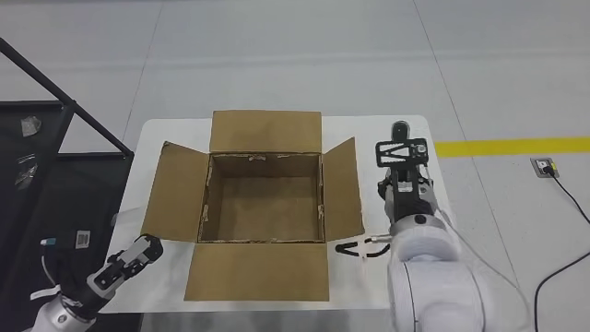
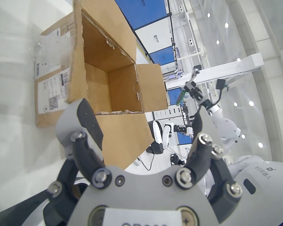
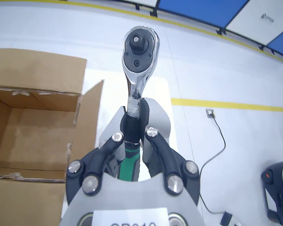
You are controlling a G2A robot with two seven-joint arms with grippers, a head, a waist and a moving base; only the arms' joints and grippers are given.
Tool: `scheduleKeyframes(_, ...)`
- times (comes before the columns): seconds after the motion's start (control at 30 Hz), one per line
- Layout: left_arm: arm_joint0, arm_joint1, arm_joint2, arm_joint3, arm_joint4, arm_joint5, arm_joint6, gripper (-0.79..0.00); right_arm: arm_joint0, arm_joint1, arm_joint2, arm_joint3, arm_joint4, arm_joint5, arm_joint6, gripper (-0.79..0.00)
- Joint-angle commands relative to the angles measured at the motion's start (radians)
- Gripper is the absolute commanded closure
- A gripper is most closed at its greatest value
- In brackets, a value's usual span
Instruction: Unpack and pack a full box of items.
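An open cardboard box (image 1: 265,131) stands mid-table with all flaps spread and its inside bare. In the left wrist view the box (image 2: 122,48) lies just beyond my left gripper (image 2: 141,114), which is open with nothing between its fingers. From above, the left gripper (image 1: 147,244) sits off the box's near left corner. My right gripper (image 3: 135,109) is shut on a ratchet wrench (image 3: 140,52) with a chrome head and green handle. It holds the wrench over the table right of the box (image 3: 37,66), as the top view shows the right gripper (image 1: 402,152).
A small black fitting on my right arm juts out over the white table (image 1: 175,134) by the box's near right flap. A dark frame with a black surface (image 1: 37,148) stands left of the table. A cable and socket (image 1: 544,168) are on the floor to the right.
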Motion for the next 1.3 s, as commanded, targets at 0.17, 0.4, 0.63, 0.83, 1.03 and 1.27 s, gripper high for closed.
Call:
scheduleKeyframes(0.17,-0.023,0.002,0.017,0.011,-0.001,0.004,0.001,-0.785,0.100,0.011,0.239,0.336,0.239,-0.128,0.091,0.000)
scheduleKeyframes(0.4,-0.033,0.003,0.017,0.029,-0.014,0.000,-0.004,-0.785,0.204,0.030,0.339,0.697,0.337,-0.221,0.082,0.000)
scheduleKeyframes(0.63,-0.032,0.005,0.015,0.029,-0.011,0.004,-0.001,-0.785,0.234,0.044,0.363,0.842,0.396,-0.293,0.061,0.000)
scheduleKeyframes(0.83,-0.033,0.006,0.017,0.029,-0.008,0.006,-0.001,-0.785,0.222,0.058,0.384,0.856,0.403,-0.290,0.063,0.000)
scheduleKeyframes(1.03,-0.037,0.007,0.024,0.024,-0.001,0.010,0.003,-0.785,0.177,0.068,0.397,0.787,0.422,-0.280,0.042,0.000)
scheduleKeyframes(1.27,-0.034,0.008,0.025,0.025,0.001,0.009,0.008,-0.785,0.175,0.077,0.387,0.798,0.464,-0.303,0.039,0.000)
